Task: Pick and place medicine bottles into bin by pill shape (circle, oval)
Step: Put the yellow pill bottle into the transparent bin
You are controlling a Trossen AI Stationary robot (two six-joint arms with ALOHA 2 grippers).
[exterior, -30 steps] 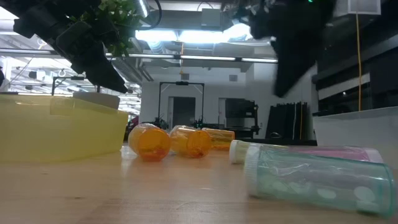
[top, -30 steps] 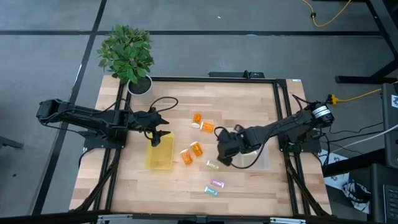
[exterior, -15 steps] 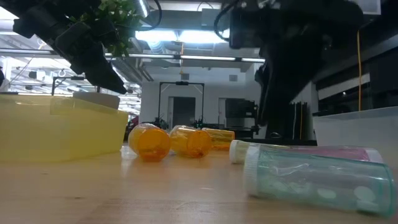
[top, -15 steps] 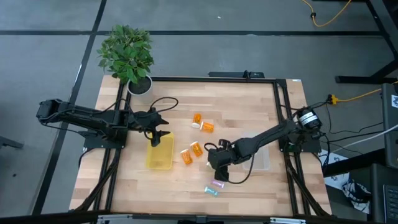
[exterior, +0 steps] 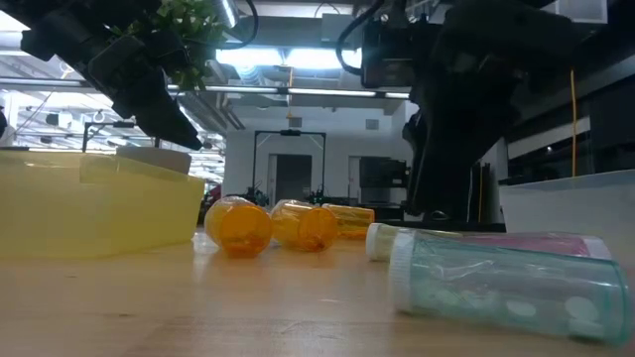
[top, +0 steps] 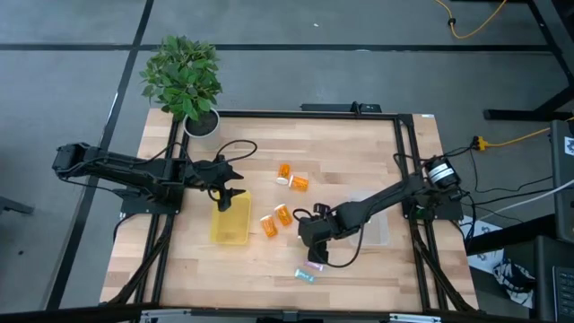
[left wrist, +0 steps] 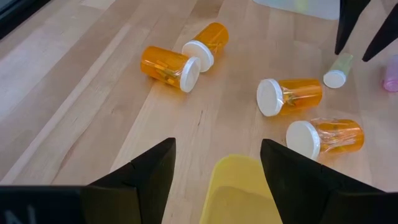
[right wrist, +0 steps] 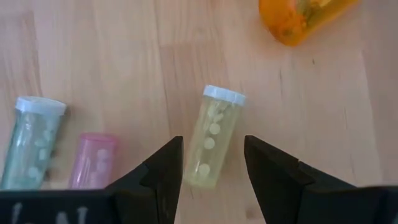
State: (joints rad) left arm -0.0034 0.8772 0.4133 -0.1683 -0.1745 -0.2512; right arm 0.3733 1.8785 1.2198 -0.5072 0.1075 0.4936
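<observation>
Four orange medicine bottles with white caps: [left wrist: 165, 63], [left wrist: 207, 43], [left wrist: 289, 96], [left wrist: 324, 137]. Three small pastel vials: one yellow vial [right wrist: 212, 137], one pink vial [right wrist: 90, 160], one green vial [right wrist: 32, 142]. Two bins: one yellow bin [top: 230, 220], one clear bin [top: 374, 228]. Two grippers: left gripper [top: 225, 200], right gripper [top: 316, 255]. One potted plant [top: 183, 79].

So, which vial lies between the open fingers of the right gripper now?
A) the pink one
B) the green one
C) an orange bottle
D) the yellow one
D: in the right wrist view the yellow vial lies between the right gripper fingers, with the pink vial and green vial off to one side.
</observation>
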